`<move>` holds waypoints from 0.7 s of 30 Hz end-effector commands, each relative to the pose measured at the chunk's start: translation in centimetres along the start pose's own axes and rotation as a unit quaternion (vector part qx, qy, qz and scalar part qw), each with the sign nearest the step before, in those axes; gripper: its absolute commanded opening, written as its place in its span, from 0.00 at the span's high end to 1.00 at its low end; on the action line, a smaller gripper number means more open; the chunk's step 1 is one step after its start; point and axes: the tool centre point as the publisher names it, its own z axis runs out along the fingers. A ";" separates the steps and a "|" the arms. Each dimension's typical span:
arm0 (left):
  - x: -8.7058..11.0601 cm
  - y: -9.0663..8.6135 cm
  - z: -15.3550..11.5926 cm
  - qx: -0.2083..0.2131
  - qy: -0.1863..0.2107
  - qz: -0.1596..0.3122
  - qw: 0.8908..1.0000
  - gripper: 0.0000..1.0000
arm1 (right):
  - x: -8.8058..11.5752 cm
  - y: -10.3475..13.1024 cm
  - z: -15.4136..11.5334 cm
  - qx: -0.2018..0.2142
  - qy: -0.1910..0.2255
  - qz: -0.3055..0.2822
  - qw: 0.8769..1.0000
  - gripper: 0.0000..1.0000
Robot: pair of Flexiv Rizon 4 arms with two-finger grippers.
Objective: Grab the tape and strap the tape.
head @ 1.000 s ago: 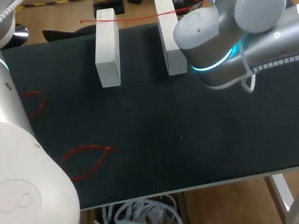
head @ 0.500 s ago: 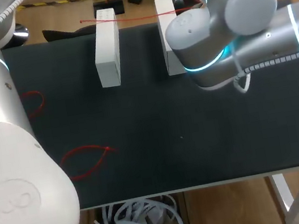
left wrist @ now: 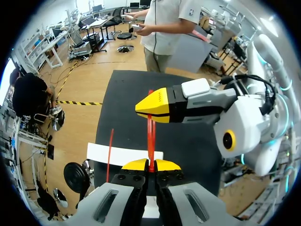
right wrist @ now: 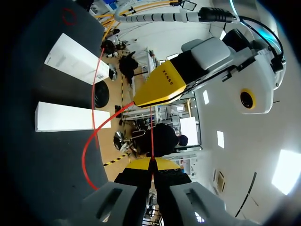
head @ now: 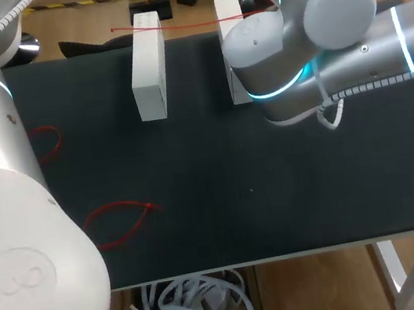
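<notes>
A thin red tape runs taut between my two grippers, which meet at a steep angle. In the left wrist view my left gripper is shut on one end, and the right gripper pinches the tape just ahead. In the right wrist view my right gripper is shut on the tape, the left gripper clamps it ahead, and the rest curves down in a loop. In the head view the tape lies across two white blocks; both grippers are out of view.
Two white blocks stand side by side at the back of the dark mat. Two loose red tape loops lie at the mat's left. A box of white straps sits below the front edge.
My right arm has shifted left over the right block in the head view. The tape on the blocks and the loose loops have not moved.
</notes>
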 end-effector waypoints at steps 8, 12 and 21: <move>-0.1 -0.1 -0.1 -0.003 0.001 -0.001 1.000 1.00 | -0.2 0.8 -0.1 0.001 0.005 -0.013 1.000 1.00; -0.1 -0.1 -0.1 -0.003 0.001 -0.001 1.000 1.00 | -0.2 1.0 -0.3 -0.001 0.004 -0.022 1.000 1.00; -0.1 -0.1 -0.1 -0.003 0.001 -0.001 1.000 1.00 | -0.3 0.8 -0.4 0.009 -0.001 -0.035 0.999 1.00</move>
